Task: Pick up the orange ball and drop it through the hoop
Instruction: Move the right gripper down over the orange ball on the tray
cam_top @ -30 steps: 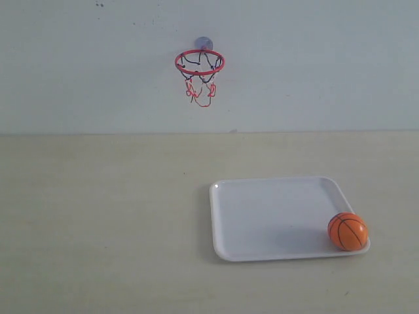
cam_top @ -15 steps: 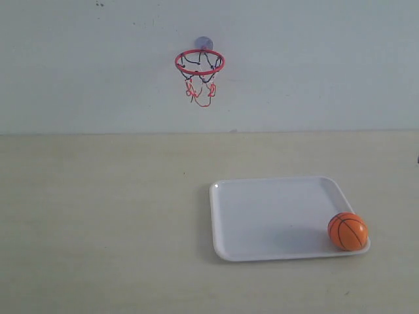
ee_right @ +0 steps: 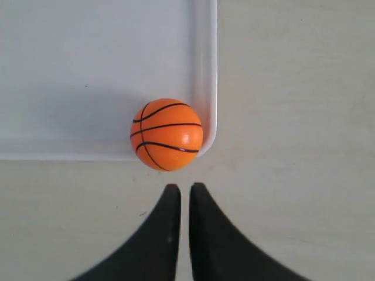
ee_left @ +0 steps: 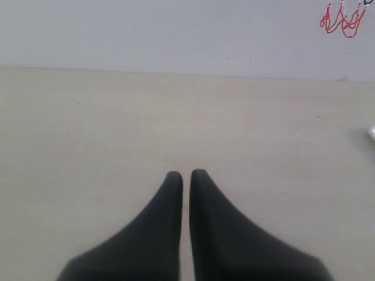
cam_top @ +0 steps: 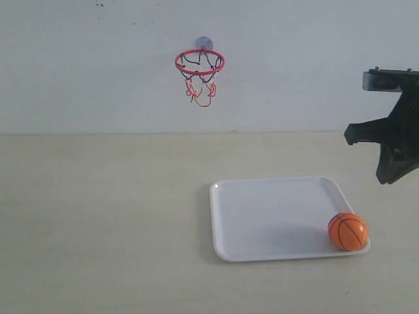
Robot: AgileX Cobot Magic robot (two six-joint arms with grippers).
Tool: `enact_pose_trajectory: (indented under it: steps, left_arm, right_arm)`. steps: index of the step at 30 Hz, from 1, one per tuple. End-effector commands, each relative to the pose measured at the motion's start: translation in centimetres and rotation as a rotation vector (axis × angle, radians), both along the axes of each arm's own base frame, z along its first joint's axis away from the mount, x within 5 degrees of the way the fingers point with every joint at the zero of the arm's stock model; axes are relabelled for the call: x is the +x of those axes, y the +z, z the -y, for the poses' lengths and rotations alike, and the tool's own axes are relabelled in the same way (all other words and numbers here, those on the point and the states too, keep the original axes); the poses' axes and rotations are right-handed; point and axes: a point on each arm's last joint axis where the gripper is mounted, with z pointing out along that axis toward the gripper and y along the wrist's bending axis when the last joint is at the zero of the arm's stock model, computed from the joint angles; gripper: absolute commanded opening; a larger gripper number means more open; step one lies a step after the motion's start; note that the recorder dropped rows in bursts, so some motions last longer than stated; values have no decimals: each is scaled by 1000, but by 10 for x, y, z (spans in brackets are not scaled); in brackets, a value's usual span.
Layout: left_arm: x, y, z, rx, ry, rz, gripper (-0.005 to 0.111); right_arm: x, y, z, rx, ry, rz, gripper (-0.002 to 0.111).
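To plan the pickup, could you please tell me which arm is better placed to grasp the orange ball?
Probably the right: the right gripper hangs close to the orange ball in a corner of the white tray, while the left gripper has no ball in its wrist view.

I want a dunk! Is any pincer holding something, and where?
Nothing: left pincer and right pincer are shut, empty; the orange ball lies on the tray.

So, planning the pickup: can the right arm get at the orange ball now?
Probably yes: the orange ball sits uncovered in a corner of the tray, just ahead of the right gripper, whose fingers are shut and must open first.
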Motion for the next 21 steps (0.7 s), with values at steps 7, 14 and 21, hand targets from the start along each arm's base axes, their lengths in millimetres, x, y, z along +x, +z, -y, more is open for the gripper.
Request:
enact_pose_trajectory:
  steps: [7,14,21]
  left_arm:
    - [0,0,0,-13,5,6,4]
    - [0,0,0,-13,5,6,4]
    - [0,0,0,-13,5,6,4]
  right_arm:
    - [15,-5,-2,-3,51,-31,66]
    - [22,-31,-4,7,49,-109,66]
    - [29,-60,-15,52,86,-188,66]
